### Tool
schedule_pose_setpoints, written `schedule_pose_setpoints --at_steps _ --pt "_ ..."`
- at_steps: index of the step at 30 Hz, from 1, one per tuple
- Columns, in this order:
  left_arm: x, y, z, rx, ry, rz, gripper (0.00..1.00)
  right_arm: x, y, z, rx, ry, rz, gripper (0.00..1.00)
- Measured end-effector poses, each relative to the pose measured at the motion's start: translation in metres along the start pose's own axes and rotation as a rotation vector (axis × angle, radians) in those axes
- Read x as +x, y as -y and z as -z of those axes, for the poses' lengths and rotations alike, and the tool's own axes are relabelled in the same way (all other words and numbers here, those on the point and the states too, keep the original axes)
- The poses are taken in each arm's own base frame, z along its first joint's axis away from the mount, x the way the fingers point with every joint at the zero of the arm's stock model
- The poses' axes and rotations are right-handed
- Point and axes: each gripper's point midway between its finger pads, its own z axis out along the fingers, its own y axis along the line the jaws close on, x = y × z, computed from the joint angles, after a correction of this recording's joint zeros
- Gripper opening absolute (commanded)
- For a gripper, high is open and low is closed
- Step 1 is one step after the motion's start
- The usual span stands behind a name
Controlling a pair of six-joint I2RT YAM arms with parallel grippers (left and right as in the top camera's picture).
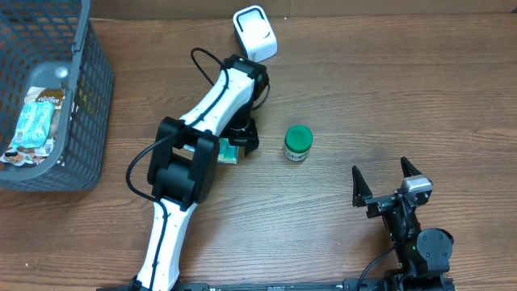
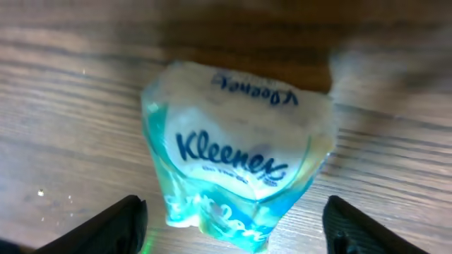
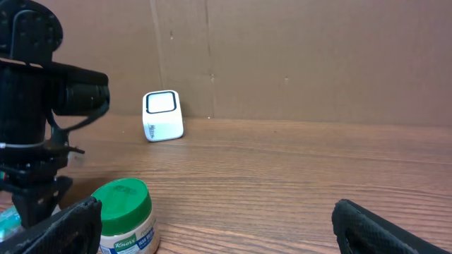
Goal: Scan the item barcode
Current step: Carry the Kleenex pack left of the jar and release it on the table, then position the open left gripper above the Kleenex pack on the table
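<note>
Jaws of the left gripper (image 2: 235, 212) stand wide, gripping nothing, with the Kleenex pack (image 2: 236, 166) flat on the table (image 1: 363, 89) just beyond its fingertips, lettering running crosswise between them, much nearer this arm than the wider spread right gripper (image 1: 386, 179) at near right.

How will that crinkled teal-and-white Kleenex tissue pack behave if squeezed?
The crinkled teal-and-white Kleenex tissue pack looks soft and dented, so it will probably squash rather than resist. Its glossy film may slip. Lying flat on the wooden table, it should not roll.

Wood-grain table (image 1: 363, 81) backed by a brown cardboard wall (image 3: 318, 56).
</note>
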Motion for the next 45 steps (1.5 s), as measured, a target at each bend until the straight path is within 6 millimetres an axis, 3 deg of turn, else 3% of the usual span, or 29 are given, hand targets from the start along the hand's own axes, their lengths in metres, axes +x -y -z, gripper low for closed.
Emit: schedule_pose_setpoints --at_steps 5,11,21,27,29,34,40,45 --pt "-0.008 -0.010 0.016 0.095 0.019 -0.028 0.66 0.000 0.000 0.000 0.000 0.000 0.000 1.00" --pt "-0.007 -0.024 0.053 0.159 0.105 -0.076 0.64 0.000 0.000 0.000 0.000 0.000 0.000 1.00" --pt "0.009 -0.034 0.101 0.206 0.231 -0.142 0.43 0.000 0.000 0.000 0.000 0.000 0.000 1.00" --pt "0.017 -0.044 0.131 0.254 0.415 -0.117 0.44 0.000 0.000 0.000 0.000 0.000 0.000 1.00" --pt "0.024 -0.051 0.137 0.273 0.496 -0.095 0.49 0.000 0.000 0.000 0.000 -0.001 0.000 1.00" --pt "0.031 -0.059 0.137 0.317 0.663 -0.056 0.74 0.000 0.000 0.000 0.000 0.000 0.000 1.00" --pt "0.029 -0.057 0.099 0.297 0.630 -0.046 0.44 0.000 0.000 0.000 0.000 0.000 0.000 1.00" --pt "0.023 -0.054 0.087 0.278 0.608 -0.061 0.45 0.000 0.000 0.000 0.000 0.000 0.000 1.00"
